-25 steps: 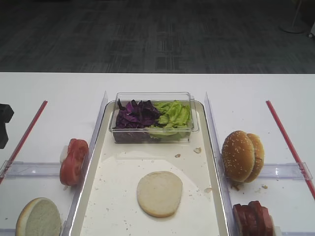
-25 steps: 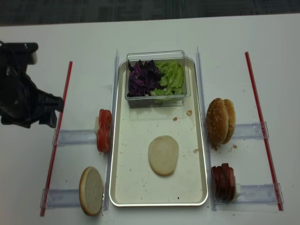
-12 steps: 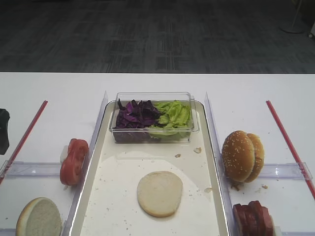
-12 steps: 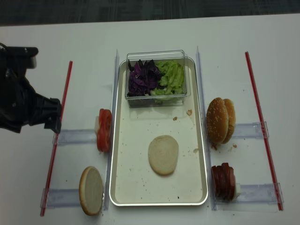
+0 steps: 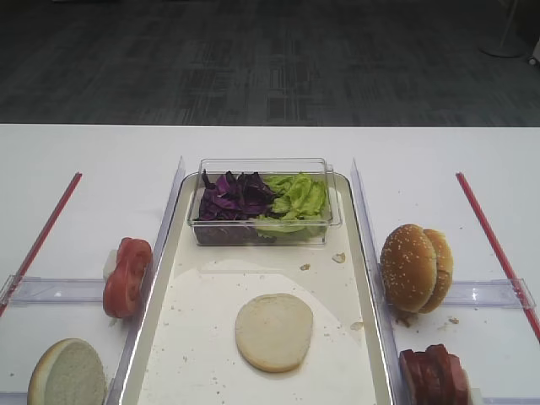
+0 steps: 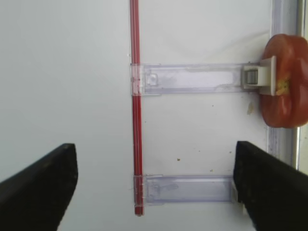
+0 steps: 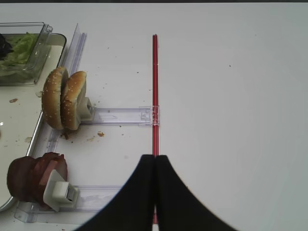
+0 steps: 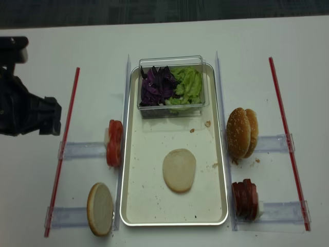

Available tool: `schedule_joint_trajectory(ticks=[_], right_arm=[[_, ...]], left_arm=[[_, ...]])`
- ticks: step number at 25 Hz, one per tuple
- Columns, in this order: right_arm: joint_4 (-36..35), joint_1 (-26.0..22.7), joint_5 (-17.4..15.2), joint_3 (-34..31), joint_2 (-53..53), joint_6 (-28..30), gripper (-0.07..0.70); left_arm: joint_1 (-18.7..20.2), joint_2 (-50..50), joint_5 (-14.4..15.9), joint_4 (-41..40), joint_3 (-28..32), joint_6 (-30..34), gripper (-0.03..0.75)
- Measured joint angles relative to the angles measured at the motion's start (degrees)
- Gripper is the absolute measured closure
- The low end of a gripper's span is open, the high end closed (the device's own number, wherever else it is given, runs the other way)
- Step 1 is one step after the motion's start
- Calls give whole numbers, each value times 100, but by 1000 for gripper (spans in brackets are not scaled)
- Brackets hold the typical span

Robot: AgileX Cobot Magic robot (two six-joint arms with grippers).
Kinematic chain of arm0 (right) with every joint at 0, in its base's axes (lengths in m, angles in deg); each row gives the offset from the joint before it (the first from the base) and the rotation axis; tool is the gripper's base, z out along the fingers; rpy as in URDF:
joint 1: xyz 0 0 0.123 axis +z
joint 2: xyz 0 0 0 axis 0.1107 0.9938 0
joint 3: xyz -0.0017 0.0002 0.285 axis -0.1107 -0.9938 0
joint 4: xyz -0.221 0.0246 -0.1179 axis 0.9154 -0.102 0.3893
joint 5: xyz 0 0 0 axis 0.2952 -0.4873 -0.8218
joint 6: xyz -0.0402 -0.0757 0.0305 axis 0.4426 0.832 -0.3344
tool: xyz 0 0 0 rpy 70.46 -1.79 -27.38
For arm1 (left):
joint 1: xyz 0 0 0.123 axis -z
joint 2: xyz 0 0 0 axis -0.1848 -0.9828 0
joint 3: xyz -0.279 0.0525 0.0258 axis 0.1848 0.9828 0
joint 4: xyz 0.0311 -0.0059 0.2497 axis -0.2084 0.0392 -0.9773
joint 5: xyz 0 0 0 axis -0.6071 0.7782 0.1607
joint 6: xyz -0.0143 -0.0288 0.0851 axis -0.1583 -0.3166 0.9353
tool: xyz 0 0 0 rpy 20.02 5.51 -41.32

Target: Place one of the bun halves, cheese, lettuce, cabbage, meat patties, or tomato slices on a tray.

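A pale bun half [image 8: 179, 170] already lies flat on the tray [image 8: 134, 195], near the middle of its floor, so the coming move looks like a fetch of a further ingredient.

In the top-down view the left gripper [image 8: 49, 122] hangs over bare table at the far left. The tomato slices [image 8: 114, 142] lie toward 4 o'clock from it, just outside the tray's left rim, their row running 12 to 6. The left wrist view agrees: the tomato [image 6: 285, 82] sits at about 2 o'clock, beyond the right fingertip. This arm is the nearer one for the tomato and for the second bun half [image 8: 99, 209] at 5 o'clock.

The left jaws stand spread wide, holding and touching nothing.

The right gripper [image 7: 154, 166] has its fingers partly open and empty. The meat patties [image 7: 33, 179] lie at 9 o'clock from it, the seeded buns [image 7: 64, 98] toward 10.
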Motion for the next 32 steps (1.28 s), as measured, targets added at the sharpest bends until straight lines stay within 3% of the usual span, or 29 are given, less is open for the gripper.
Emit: schedule_joint_trajectory(ticks=[6, 11, 20, 32], right_arm=[[0, 0, 0, 0, 0, 0, 267], [0, 0, 0, 0, 0, 0, 267], [0, 0, 0, 0, 0, 0, 267], [0, 0, 0, 0, 0, 0, 267]], left_arm=[[0, 919, 15, 0, 191, 55, 118], [0, 1927, -130, 0, 945, 68, 118], [0, 3932, -119, 0, 2018, 11, 118], [-14, 5744, 50, 5, 2500, -1, 173]])
